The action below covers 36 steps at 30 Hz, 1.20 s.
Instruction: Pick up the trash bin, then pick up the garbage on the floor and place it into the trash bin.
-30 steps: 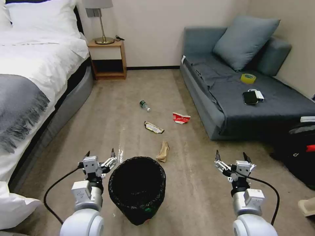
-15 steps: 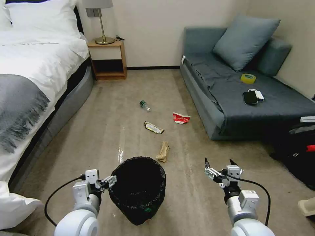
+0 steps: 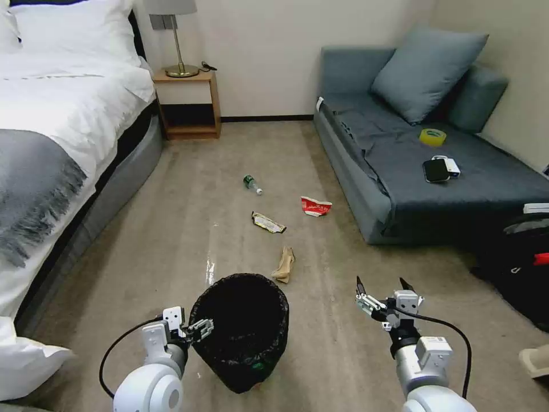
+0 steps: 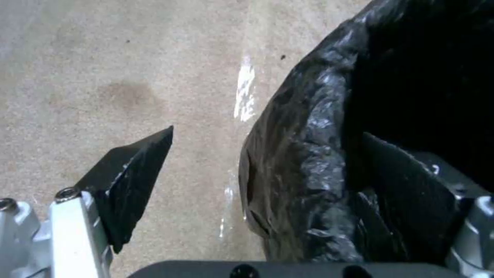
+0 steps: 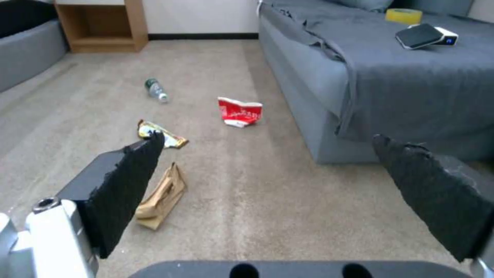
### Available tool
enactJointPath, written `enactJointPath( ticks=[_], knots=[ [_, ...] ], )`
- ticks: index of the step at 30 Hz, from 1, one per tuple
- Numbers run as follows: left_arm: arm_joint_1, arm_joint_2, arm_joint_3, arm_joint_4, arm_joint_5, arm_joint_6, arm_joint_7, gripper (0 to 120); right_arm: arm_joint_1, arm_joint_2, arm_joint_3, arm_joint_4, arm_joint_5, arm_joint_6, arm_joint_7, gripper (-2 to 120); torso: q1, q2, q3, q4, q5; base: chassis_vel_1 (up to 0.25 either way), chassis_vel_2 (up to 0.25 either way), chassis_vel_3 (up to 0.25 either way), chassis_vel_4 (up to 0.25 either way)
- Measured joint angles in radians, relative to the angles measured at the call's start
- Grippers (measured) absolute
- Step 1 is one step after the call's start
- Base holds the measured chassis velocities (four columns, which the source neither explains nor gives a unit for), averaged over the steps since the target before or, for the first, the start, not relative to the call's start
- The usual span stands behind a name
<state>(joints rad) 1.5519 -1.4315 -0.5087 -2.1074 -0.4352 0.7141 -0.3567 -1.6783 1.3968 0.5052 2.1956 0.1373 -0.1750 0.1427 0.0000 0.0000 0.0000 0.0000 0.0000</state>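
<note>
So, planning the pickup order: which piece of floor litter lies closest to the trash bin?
The crumpled tan paper, just beyond the trash bin rim. The yellow wrapper, red-and-white wrapper and green bottle all lie farther off.

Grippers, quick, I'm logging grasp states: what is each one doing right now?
Left gripper: open, jaws straddling the trash bin rim.
Right gripper: open, holding nothing.

My right hand (image 5: 268, 170) hangs open over the carpet, black fingers (image 5: 129, 181) spread wide. Beyond them lie the crumpled tan paper (image 5: 162, 195), the yellow-gold wrapper (image 5: 164, 135), the red-and-white wrapper (image 5: 239, 112) and the green bottle (image 5: 155, 89). On the grey sofa (image 5: 401, 88) rest a yellow tape roll (image 5: 403, 15) and a black phone (image 5: 419, 36).
</note>
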Motion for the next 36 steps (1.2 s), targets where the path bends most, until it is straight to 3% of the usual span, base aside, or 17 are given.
enactJointPath(
  ticks=[3, 25, 36],
  knots=[
    [-0.004, 0.0, 0.001, 0.011, 0.0, 0.0, 0.008, 90, 0.006, 0.001, 0.0, -0.004, 0.002, 0.0, 0.004, 100, 0.0, 0.0, 0.0, 0.0, 0.0, 0.0, 0.0, 0.0, 0.0],
    [-0.046, 0.013, 0.004, 0.085, -0.021, -0.012, 0.072, 8, 0.056, 0.023, -0.001, -0.047, 0.019, -0.004, 0.032, 100, 0.0, 0.0, 0.0, 0.0002, 0.0002, 0.0, 0.0, 0.0, 0.0],
    [-0.021, 0.021, -0.006, 0.05, 0.0, -0.047, 0.098, 4, 0.063, 0.043, -0.005, -0.055, 0.018, -0.004, 0.041, 100, 0.0, 0.0, 0.0, -0.0001, -0.0011, 0.0, 0.0, 0.0, 0.0]
  ],
)
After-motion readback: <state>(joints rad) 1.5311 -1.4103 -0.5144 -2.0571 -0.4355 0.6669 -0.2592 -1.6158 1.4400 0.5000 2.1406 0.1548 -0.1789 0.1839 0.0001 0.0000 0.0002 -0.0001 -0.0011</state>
